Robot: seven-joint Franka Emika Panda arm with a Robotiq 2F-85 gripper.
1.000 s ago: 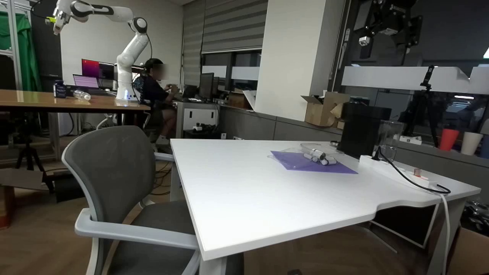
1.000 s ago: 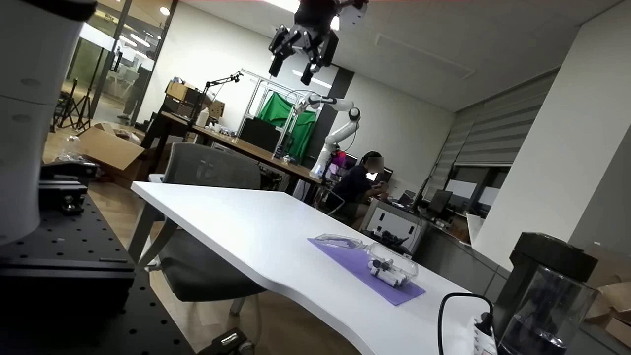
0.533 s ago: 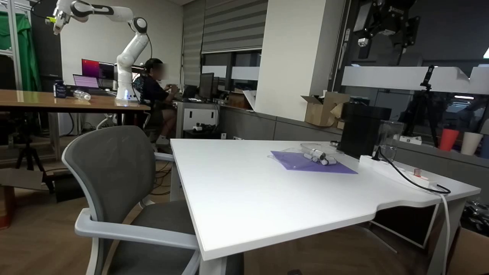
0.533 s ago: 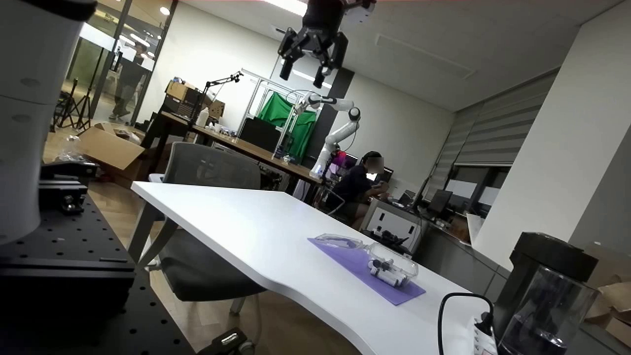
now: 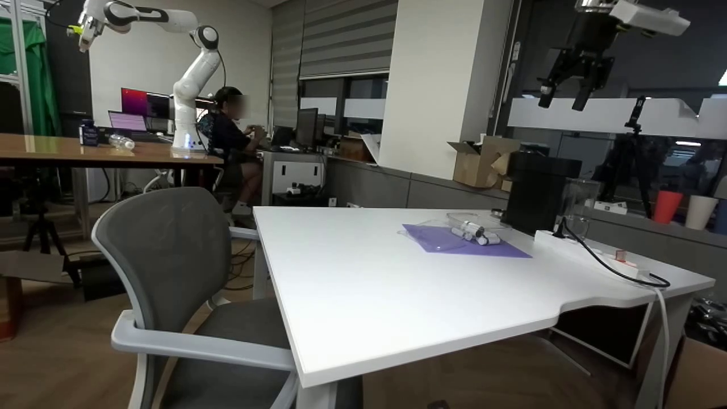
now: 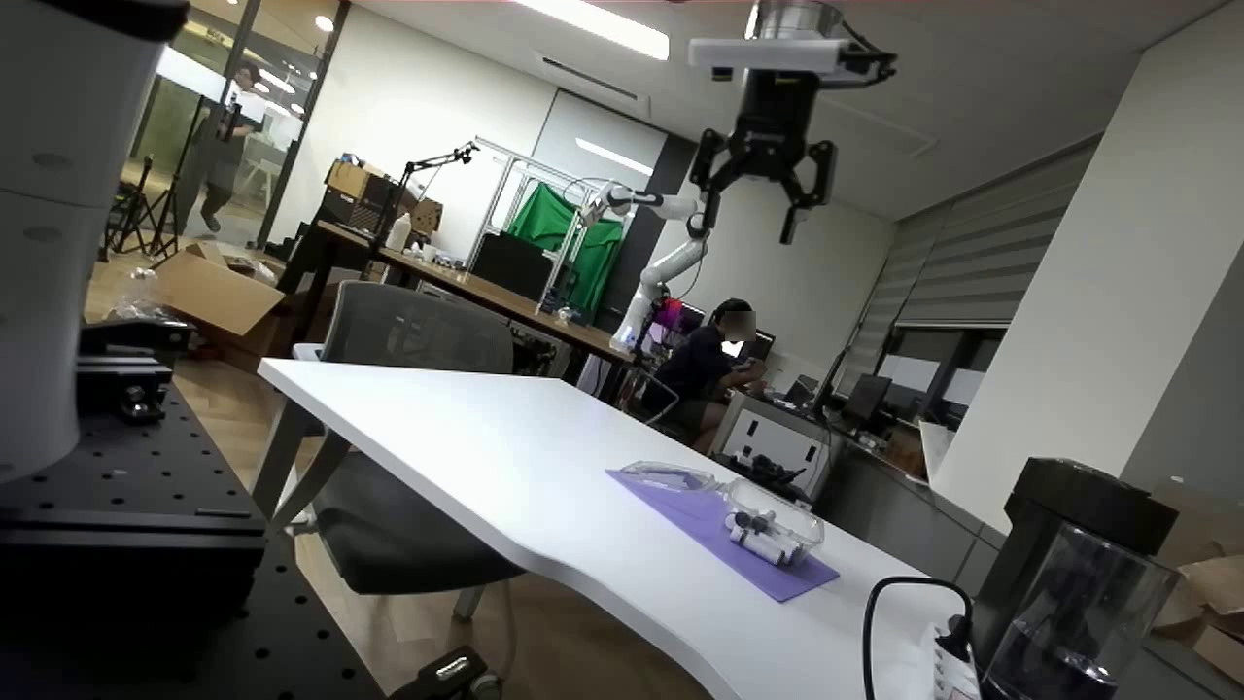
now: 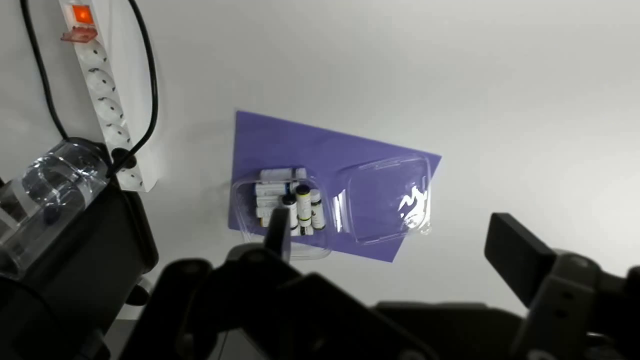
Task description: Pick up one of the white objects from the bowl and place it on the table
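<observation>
White table (image 5: 392,295) | purple mat (image 7: 295,145) atop | chair (image 5: 170,255) alongside | seated person (image 5: 228,132) beyond

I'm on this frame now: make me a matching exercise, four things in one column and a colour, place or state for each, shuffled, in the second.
1. jaws
2. white vials
3. purple mat
4. power-strip switch

A. flat on the table, beneath the white vials
B. lit orange
C. wide open, raised above the table
D. clustered, some with dark caps

Pairs: 1-C; 2-D; 3-A; 4-B
</observation>
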